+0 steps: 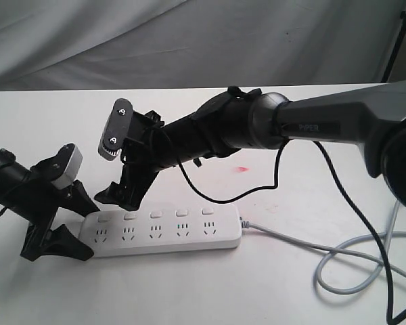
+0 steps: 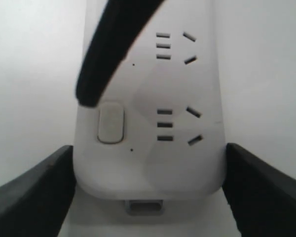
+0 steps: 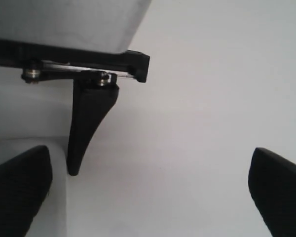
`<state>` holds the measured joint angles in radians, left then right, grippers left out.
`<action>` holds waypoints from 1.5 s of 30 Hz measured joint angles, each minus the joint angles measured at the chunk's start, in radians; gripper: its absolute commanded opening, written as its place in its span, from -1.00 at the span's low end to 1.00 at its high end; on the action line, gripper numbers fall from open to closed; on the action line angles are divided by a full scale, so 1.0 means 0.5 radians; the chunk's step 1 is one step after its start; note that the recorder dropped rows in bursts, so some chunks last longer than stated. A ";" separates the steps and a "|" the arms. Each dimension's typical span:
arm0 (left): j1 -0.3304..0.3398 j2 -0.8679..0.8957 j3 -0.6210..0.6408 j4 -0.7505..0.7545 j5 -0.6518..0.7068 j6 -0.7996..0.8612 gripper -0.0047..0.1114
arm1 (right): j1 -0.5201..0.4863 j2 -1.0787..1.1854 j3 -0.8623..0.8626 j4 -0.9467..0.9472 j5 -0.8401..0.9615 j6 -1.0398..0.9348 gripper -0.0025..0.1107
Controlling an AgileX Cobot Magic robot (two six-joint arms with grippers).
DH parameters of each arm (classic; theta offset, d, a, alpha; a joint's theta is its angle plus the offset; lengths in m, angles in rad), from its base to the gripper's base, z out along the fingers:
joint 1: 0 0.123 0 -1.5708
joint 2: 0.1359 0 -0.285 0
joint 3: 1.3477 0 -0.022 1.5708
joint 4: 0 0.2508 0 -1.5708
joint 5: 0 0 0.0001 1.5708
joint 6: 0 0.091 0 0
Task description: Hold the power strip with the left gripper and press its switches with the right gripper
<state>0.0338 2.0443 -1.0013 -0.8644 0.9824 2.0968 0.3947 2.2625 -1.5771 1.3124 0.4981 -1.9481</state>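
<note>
The white power strip (image 1: 169,233) lies flat on the table, its grey cord (image 1: 338,261) running off to the right. My left gripper (image 1: 81,229) is shut on the strip's left end, with its black fingers (image 2: 34,192) against both long sides of the strip (image 2: 187,163). The row of switches (image 1: 155,214) lies along the far edge. My right gripper (image 1: 120,200) is open and hangs over the left part of the strip. One of its fingertips (image 2: 89,96) sits just past the end switch (image 2: 111,123), well above the strip and not touching it. In the right wrist view, the right gripper (image 3: 148,197) holds nothing.
A loose black cable (image 1: 352,203) droops from the right arm across the table and crosses the grey cord. A small red mark (image 1: 241,168) is on the tabletop behind the strip. A grey cloth (image 1: 189,40) hangs beyond the table's far edge.
</note>
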 measured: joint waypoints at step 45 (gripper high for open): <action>0.000 0.000 0.000 0.000 0.000 0.000 -0.86 | 0.069 0.096 -0.016 -0.141 -0.129 0.044 0.90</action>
<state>0.0338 2.0443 -1.0013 -0.8644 0.9824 2.0968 0.4293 2.3103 -1.5851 1.2420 0.4335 -1.9259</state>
